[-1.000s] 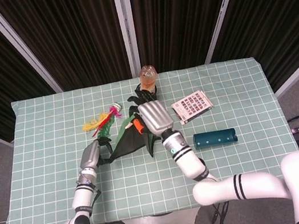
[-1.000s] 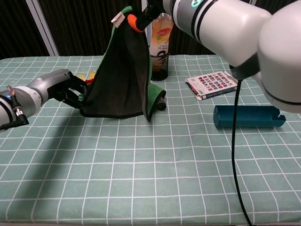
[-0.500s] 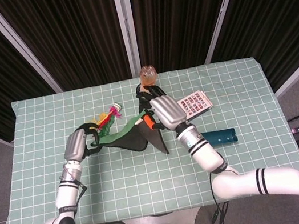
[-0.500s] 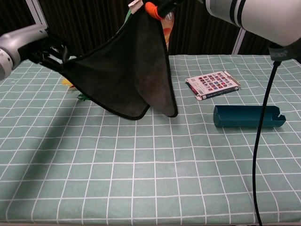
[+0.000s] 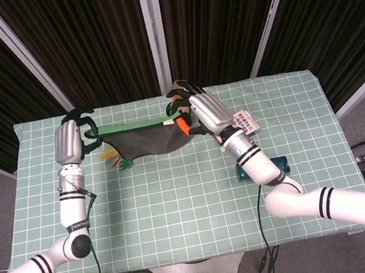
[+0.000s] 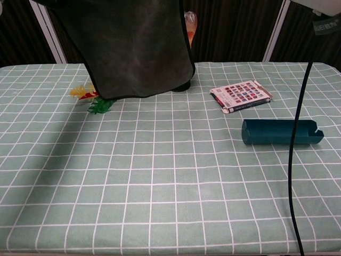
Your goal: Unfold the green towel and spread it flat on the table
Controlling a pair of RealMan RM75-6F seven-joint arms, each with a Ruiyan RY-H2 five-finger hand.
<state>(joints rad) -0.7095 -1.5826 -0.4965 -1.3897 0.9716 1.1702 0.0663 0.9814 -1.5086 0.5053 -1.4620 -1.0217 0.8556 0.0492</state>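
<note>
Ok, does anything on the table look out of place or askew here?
Nothing is spilled or damaged. The colourful patterned card box lies skewed to the tablecloth grid, and the dark green towel hangs in the air between the left robot hand and right robot hand.

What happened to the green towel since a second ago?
Both hands lifted and pulled apart: the left hand swung up and out to the left, the right hand rose and drifted right. The green towel, bunched and draped before, now hangs stretched open between them, its lower edge clear of the table. The bottle, card, teal case and toy stayed put.
</note>
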